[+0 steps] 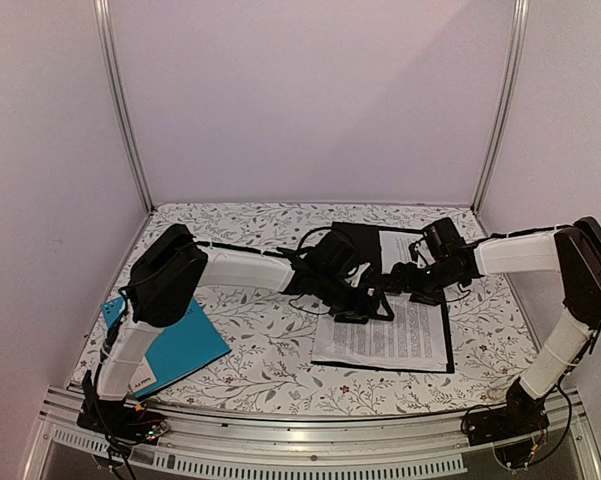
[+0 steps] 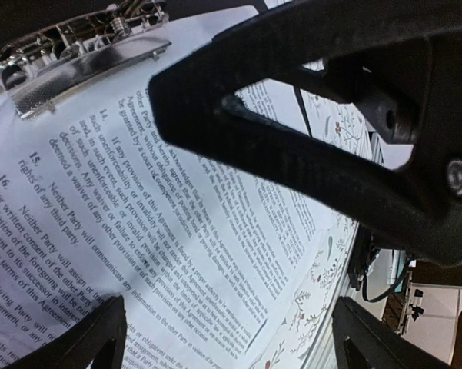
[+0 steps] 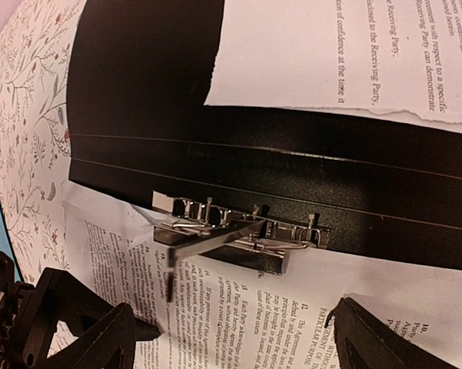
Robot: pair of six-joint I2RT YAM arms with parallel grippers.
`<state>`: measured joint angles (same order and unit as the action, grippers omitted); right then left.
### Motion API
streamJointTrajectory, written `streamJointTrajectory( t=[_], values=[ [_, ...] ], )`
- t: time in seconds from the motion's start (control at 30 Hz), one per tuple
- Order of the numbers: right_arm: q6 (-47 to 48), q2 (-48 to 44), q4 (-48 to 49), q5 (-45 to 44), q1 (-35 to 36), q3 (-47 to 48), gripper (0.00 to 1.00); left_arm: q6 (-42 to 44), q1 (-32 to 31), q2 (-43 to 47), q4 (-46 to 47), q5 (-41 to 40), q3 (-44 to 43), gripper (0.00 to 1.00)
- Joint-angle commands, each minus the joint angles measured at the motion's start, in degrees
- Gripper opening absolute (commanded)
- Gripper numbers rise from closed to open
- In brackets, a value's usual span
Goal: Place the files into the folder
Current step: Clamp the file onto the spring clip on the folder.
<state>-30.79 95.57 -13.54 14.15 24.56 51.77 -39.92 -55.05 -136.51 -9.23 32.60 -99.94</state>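
The black folder (image 1: 356,238) lies open right of the middle of the table, its silver clip (image 3: 238,234) next to the spine. The files (image 1: 400,335), white sheets of dense print, lie on the folder's near half with their top edge at the clip (image 2: 84,61). Another printed sheet (image 3: 330,54) rests on the far half. My left gripper (image 1: 363,302) hovers open just over the files (image 2: 177,231), nothing between its fingers. My right gripper (image 1: 398,281) is open too, low over the files (image 3: 292,307) just below the clip. The two grippers are close together.
A teal-blue folder (image 1: 175,345) lies at the left front of the flower-patterned tablecloth (image 1: 260,340), beside the left arm. White walls and metal posts close in the table at the back and sides.
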Motion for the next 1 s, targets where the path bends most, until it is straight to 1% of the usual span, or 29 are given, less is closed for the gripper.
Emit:
streamJointTrajectory(
  t=[0.0,0.33,0.63,0.83,0.97],
  values=[
    [0.8,2.2,1.2,-0.6,-0.6,-0.7,0.89,-0.1,0.3,-0.7,-4.1,-1.2,2.2,0.93],
    [1.3,4.5,2.2,-0.5,-1.0,0.0,0.89,-0.1,0.3,-0.7,-4.0,-1.1,2.4,0.93],
    [1.4,4.1,2.2,-0.6,-1.3,-1.1,0.89,0.4,0.7,0.2,-3.1,-0.3,2.4,0.94],
    [1.4,4.0,2.2,-0.1,-1.4,-1.5,0.89,1.9,1.8,3.6,0.7,0.2,4.4,0.95],
    [1.4,3.9,3.3,2.1,-1.8,-2.0,0.89,3.3,2.8,6.0,3.4,0.4,5.8,0.96]
  ],
)
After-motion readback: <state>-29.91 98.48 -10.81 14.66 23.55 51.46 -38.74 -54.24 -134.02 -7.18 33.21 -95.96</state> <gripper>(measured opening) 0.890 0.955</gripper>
